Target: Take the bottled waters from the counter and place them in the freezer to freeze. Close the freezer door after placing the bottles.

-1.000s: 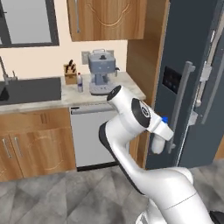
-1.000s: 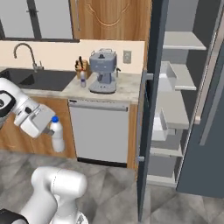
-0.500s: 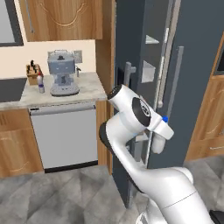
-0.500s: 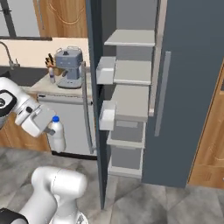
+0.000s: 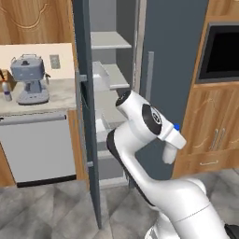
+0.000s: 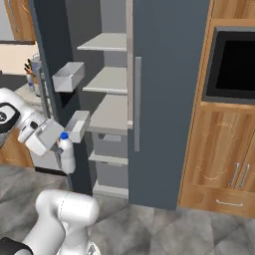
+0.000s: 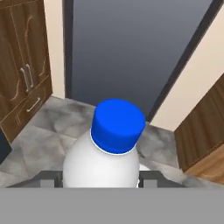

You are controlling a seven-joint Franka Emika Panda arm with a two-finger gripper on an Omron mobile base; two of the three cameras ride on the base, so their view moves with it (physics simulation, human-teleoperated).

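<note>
A white water bottle (image 6: pixel 66 157) with a blue cap (image 6: pixel 63 135) sits in my gripper (image 6: pixel 58 145), which is shut on its body. In the hand view the blue-capped bottle (image 7: pixel 117 127) stands between my fingertips (image 7: pixel 50 177), with dark slate panelling ahead. The freezer (image 5: pixel 112 79) stands open right in front of me, showing pale grey shelves (image 6: pixel 107 79). Its open door (image 5: pixel 87 140) swings toward the left, with clear bins (image 6: pixel 68 75) on its inner side. My hand holds the bottle (image 5: pixel 169 151) low, to the right of the opening. A second small bottle (image 5: pixel 6 91) stands on the counter (image 5: pixel 58 95).
A grey coffee machine (image 5: pixel 29 79) stands on the counter above the silver dishwasher front (image 5: pixel 37 144). The fridge's right door (image 6: pixel 164 99) is closed, with a long handle (image 6: pixel 137 102). Wooden cabinets with a black oven (image 6: pixel 234 64) rise to the right.
The base has driven and turned right, so the whole scene slid from the counter to the open freezer. The blue-capped bottle stays in the gripper.
</note>
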